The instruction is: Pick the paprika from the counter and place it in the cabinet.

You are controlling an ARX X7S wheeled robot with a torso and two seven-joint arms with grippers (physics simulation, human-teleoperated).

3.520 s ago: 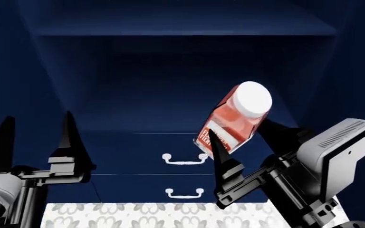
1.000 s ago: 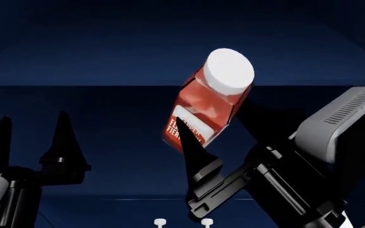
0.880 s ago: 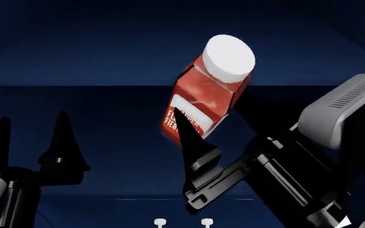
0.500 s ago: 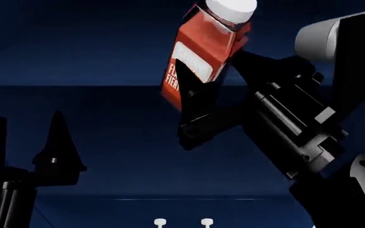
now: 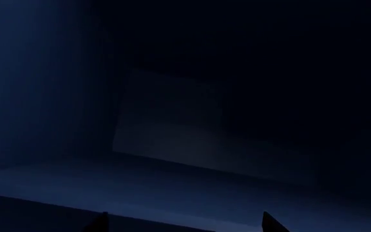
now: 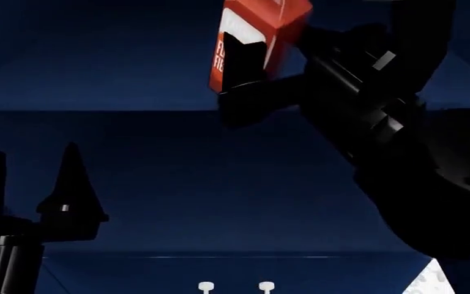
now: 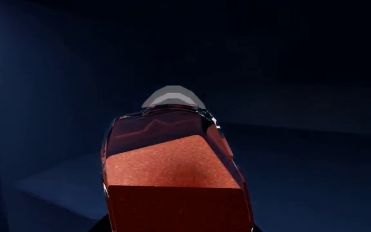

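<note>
Cabinet [image 6: 137,79]: dark navy recess fills the head view, a shelf edge running across it; the two white ends of one drawer handle [image 6: 233,286] show at the near edge.
Right gripper [image 6: 272,67]: raised high at the right, fingers clamped on the paprika.
Left gripper [image 6: 27,184]: low at the left, fingers apart, holding nothing.
Paprika [image 6: 251,30]: red-labelled bottle aloft before the cabinet; its cap [image 7: 172,96] points upward.

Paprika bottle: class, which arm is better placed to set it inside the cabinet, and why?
Right. The right gripper already holds the paprika raised at the cabinet recess; the left gripper sits low, open and empty.
</note>
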